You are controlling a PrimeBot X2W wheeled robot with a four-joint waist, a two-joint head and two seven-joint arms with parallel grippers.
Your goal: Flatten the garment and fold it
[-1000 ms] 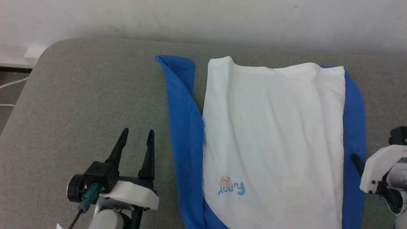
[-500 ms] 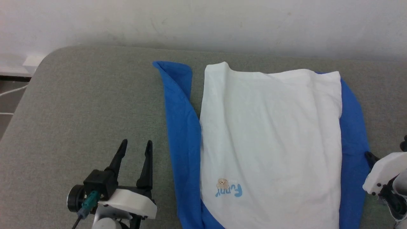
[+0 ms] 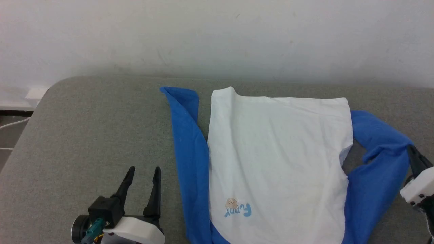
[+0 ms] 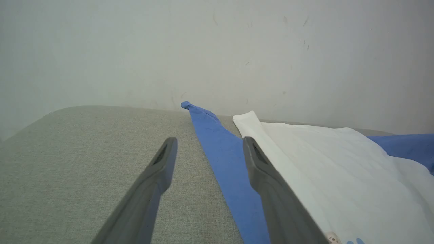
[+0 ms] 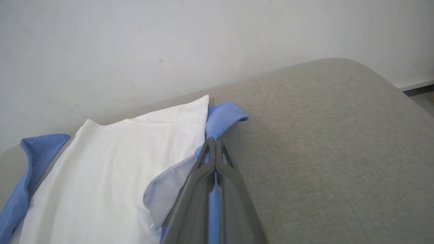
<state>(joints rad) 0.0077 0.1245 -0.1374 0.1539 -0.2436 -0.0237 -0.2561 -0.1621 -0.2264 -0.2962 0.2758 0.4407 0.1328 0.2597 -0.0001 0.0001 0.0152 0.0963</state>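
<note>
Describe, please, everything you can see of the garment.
The garment is a thin white T-shirt with blue sleeves, lying mostly flat, lightly creased, on the grey surface. A small tan bear print with blue lettering sits near the camera. One sleeve lies straight along its left; the right gripper is shut on the other sleeve, stretched outward.

One shirt [image 3: 271, 152], with two blue sleeves [image 3: 186, 142] and one bear print [image 3: 231, 203]. Two grippers: left gripper [image 3: 144, 168], right gripper [image 5: 213, 140]; two dark fingers [image 4: 149, 196] on each, four in all. One grey table [image 3: 84, 135]. One wall [image 3: 217, 34]. At the far left, possibly one thin cable [image 3: 15, 121] and one small box [image 3: 34, 93].
</note>
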